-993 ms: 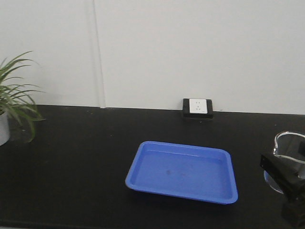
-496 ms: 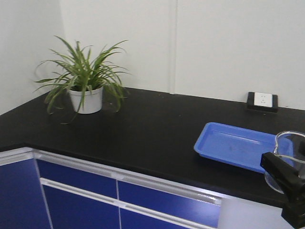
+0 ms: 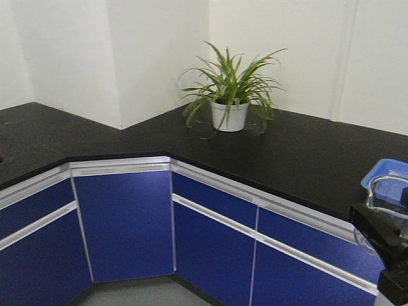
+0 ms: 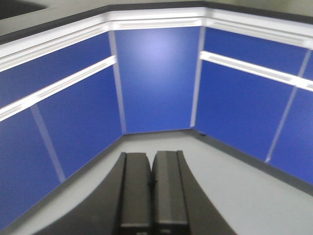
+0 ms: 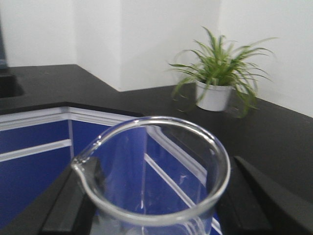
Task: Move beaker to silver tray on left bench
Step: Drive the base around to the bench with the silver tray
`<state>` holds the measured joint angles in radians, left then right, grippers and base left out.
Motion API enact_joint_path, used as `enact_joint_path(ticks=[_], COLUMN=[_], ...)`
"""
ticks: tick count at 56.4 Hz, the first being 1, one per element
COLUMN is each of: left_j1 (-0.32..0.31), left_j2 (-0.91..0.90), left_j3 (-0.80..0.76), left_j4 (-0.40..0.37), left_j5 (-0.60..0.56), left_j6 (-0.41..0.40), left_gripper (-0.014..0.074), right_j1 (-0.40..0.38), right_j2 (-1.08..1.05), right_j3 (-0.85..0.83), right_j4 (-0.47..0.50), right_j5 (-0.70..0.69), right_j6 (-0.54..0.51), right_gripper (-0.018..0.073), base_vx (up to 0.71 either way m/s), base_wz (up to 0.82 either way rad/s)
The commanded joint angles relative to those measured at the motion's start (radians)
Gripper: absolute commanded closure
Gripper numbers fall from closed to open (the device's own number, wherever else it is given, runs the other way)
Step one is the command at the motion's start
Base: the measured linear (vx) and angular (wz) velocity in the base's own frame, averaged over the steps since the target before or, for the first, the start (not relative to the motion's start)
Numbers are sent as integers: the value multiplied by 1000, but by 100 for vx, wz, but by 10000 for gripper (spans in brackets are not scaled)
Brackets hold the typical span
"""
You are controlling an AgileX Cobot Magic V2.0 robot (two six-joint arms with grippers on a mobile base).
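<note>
While beaker (image 5: 149,169) still between right fingers (image 5: 257,198), plant (image 3: 229,92) now central

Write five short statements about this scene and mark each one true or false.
1. The right pincer grips the beaker. True.
2. The left pincer is wide open. False: its fingers are pressed together with nothing between them.
3. A potted plant stands on the black countertop. True.
4. The cabinet fronts under the countertop are red. False: they are blue, with pale horizontal strips.
5. The beaker stands on the countertop. False: it is held up in the right pincer, clear of the countertop.
</note>
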<state>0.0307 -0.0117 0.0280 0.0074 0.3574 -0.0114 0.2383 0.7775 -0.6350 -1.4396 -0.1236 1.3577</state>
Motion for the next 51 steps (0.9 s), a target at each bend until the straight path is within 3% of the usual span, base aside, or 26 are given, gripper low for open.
enact_joint_path(ticks=[1,26,51], left_j1=[-5,-5,-5], left_j2=[-16,-16,-16], left_j3=[28,28,28], left_j4=[-2,-2,-2], left_j5=[-77,-77,-77], left_j6=[-6,-6,-6], left_gripper=[595,595,595], right_j1=[-1,-1,-1], right_j2=[-9,-9,-9], right_j3=[-32,-32,-32], right_j4=[0,1,1], right_j5=[-4,-3,-4], right_j6=[3,3,3], right_gripper=[566,566,566], base_vx=[-24,-16,1], base_wz=[51,65,96])
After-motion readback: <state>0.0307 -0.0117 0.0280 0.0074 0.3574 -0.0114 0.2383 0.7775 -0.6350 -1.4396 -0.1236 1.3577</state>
